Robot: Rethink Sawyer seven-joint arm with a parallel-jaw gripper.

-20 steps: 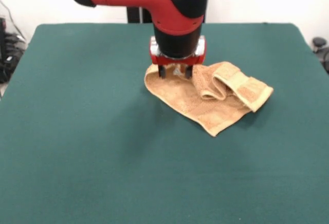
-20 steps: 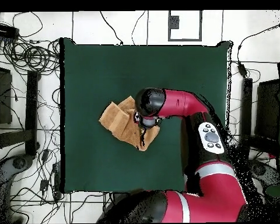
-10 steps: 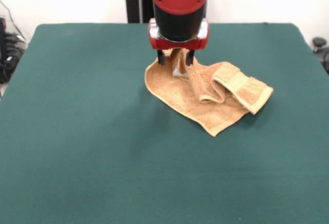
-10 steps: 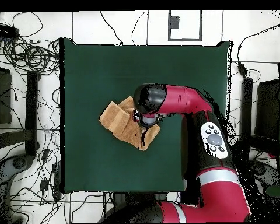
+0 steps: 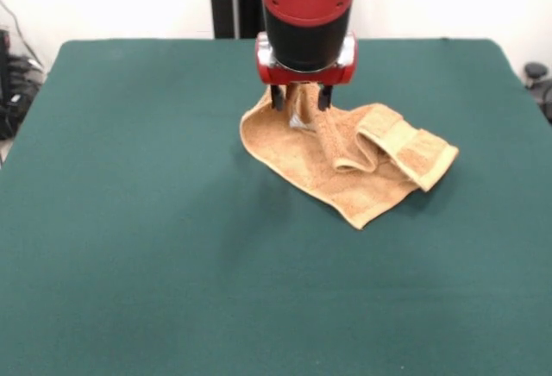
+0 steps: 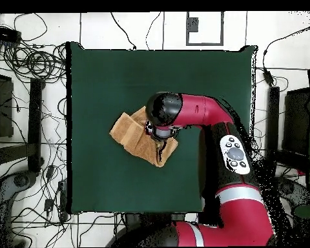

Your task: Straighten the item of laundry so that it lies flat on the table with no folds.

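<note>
The tan terry towel (image 5: 345, 165) lies crumpled on the dark green table (image 5: 155, 247), right of centre in the front view, with its banded hem folded over at the right end. My gripper (image 5: 299, 100) stands over the towel's far left corner, shut on a pinch of the cloth, which rises in a small peak between the fingers. In the overhead view the towel (image 6: 132, 135) shows left of the arm's black wrist, and the gripper itself shows just below the wrist.
The red arm (image 6: 209, 116) reaches across the table's right half in the overhead view. Cables and equipment (image 6: 28, 64) lie on the floor beyond the table's left edge.
My gripper has risen off the table with the towel's far corner in it, pulling the cloth up into a peak. The rest of the towel has barely shifted.
</note>
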